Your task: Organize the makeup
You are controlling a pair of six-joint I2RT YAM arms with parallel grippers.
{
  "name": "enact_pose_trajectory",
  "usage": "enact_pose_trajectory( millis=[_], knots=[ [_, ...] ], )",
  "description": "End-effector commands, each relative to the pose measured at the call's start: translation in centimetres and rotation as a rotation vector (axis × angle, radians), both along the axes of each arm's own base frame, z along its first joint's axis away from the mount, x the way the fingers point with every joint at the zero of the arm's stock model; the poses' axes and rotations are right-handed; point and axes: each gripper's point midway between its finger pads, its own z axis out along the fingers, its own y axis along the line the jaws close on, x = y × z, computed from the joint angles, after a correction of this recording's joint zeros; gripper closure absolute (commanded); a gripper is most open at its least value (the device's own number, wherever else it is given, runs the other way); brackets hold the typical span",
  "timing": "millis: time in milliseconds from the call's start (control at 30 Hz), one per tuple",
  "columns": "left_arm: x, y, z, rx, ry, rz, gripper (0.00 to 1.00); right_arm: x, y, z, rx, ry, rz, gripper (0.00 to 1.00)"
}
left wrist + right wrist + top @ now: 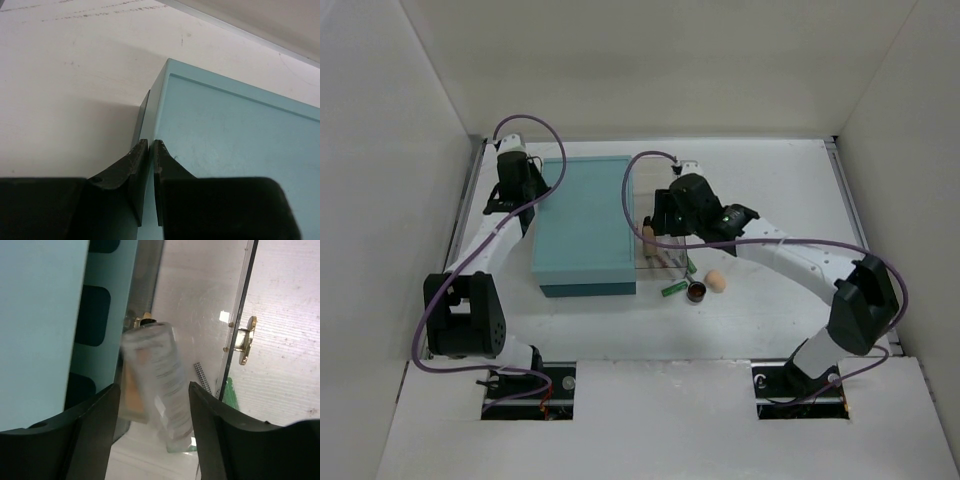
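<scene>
I'm mid-placing, I reckon: R gripper fingers apart round the blurred bottle, can't tell if clamped. L gripper fingers together at teal box edge. Next needs bottle left lying in the clear drawer.

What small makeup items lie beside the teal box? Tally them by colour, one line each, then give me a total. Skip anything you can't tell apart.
Beige bottle: 1
Peach sponge: 1
Brown round piece: 1
Green tubes: 2
Total: 5 that can be told apart
</scene>
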Motion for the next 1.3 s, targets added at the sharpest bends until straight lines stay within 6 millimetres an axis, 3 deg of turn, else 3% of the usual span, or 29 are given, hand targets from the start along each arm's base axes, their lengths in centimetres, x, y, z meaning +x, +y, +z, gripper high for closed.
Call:
enact_pose_trajectory(
  millis=[0, 200, 367, 600, 800, 967, 1267],
  knots=[
    [-5.0, 2.9, -9.1, 0.077, 0.374, 0.060, 1.00, -0.5, 0.1, 6.1, 0.109, -0.119, 0.023, 0.35],
    [-4.1, 3.2, -9.0, 0.079, 0.367, 0.067, 1.00, -2.5, -1.5, 8.1, 0.155, -0.155, 0.044, 0.25],
    [-2.8, 3.8, -7.9, 0.080, 0.342, 0.079, 1.00, -3.7, -4.5, 7.8, 0.154, -0.163, 0.000, 0.24],
    [-1.6, 5.7, -8.1, 0.081, 0.355, 0.119, 1.00, -5.4, -10.2, 2.8, 0.125, -0.074, -0.123, 0.25],
    [-2.1, 7.5, -8.5, 0.092, 0.385, 0.173, 1.00, -6.3, -13.0, -1.5, 0.083, 0.005, -0.192, 0.26],
    [-3.6, 8.2, -9.0, 0.120, 0.401, 0.222, 1.00, -6.5, -13.2, -5.1, 0.034, 0.093, -0.219, 0.27],
    [-3.1, 8.3, -7.1, 0.120, 0.352, 0.218, 1.00, -6.3, -12.7, -10.0, -0.044, 0.186, -0.219, 0.30]
  ],
)
